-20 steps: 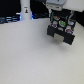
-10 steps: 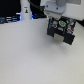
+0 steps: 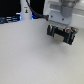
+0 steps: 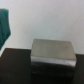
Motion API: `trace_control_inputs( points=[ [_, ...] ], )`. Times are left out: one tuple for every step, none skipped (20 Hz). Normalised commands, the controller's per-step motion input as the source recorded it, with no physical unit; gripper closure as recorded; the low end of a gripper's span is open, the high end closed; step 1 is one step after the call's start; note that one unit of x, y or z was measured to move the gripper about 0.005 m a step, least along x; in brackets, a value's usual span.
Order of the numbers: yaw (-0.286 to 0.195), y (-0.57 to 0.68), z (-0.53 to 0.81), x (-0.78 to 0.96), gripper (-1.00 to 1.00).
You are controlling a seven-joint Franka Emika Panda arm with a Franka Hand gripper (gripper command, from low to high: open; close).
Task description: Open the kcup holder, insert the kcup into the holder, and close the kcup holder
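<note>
The kcup holder [image 3: 62,34] is a blurred black boxy shape at the exterior view's upper right, on the white table. The white robot arm [image 3: 60,11] hangs right above it, and its end merges with the black shape. I cannot make out the gripper fingers there. The wrist view shows a grey-topped box [image 4: 52,52] on a dark surface, seen from close by, with no fingers in the picture. The kcup with the green top is not visible in either view.
The white table [image 3: 30,57] fills most of the exterior view. Dark equipment and a white post [image 3: 25,10] stand at the back on that view's left. A large green object [image 4: 4,25] shows at the edge of the wrist view.
</note>
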Motion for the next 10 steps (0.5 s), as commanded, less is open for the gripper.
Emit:
trace_control_inputs(
  points=[
    [0.277, 0.03, -0.24, -0.02, -1.0],
    [0.29, 0.0, -0.22, -0.04, -1.0],
    [0.299, -0.01, -0.2, -0.09, -1.0],
    [0.297, -0.01, -0.17, -0.13, -1.0],
    [0.296, -0.01, -0.19, -0.21, -1.0],
    [0.294, 0.0, -0.2, -0.26, -1.0],
    [0.282, 0.02, -0.23, -0.33, -1.0],
    [0.27, 0.05, -0.24, -0.37, -1.0],
    [0.245, 0.11, -0.22, -0.39, -1.0],
    [0.215, 0.19, -0.16, -0.39, -1.0]
  ],
)
